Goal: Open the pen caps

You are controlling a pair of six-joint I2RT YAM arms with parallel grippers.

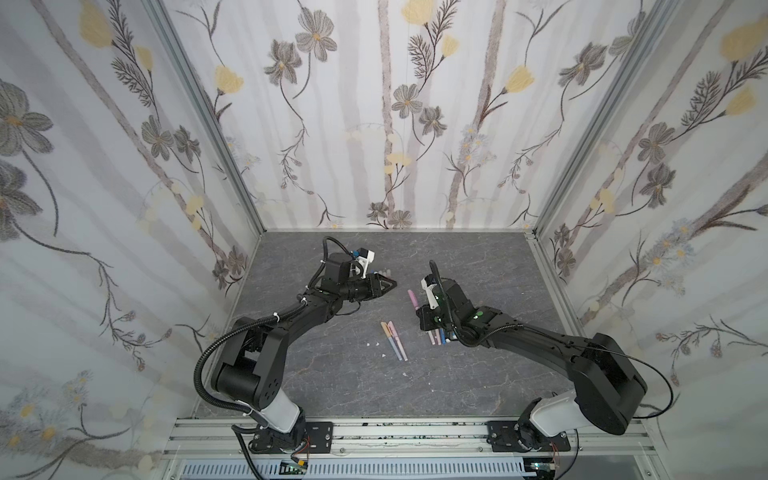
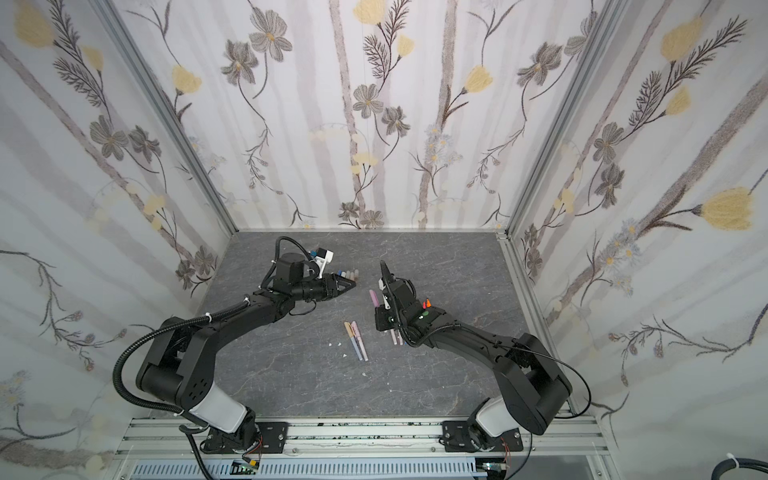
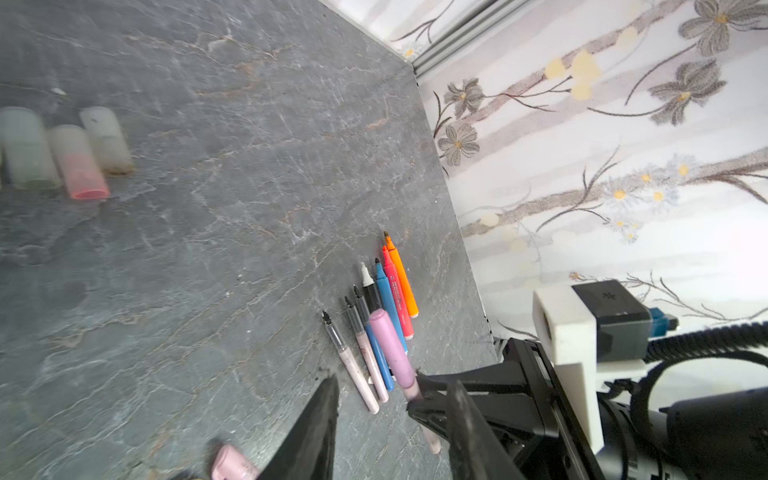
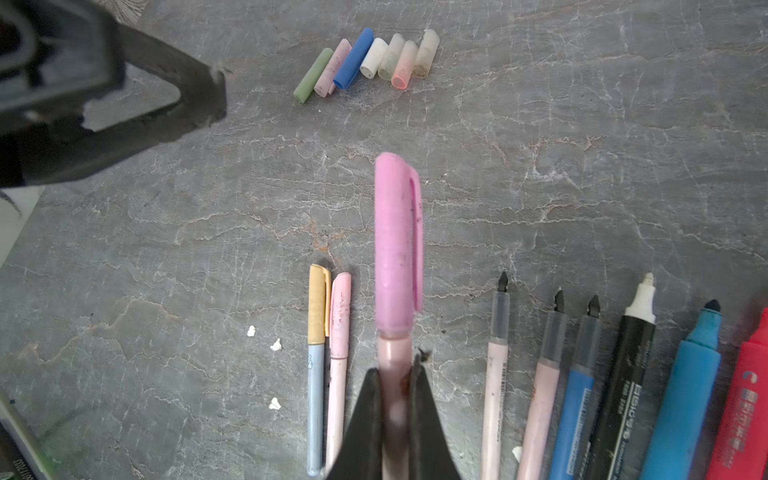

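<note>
You're looking at a lab test booth: floral-papered walls (image 1: 353, 62) on aluminium posts (image 1: 208, 116) box in a grey stone-look worktop (image 1: 332, 386), two arms (image 1: 266, 340) bolted to a rail (image 1: 407, 432).

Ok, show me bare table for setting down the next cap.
Free: the stretch between the cap row and the two capped pens; the far right corner of the table; the front strip between the arm bases. Crowded: around the uncapped pens and the right claw gripping the pink pen.
</note>
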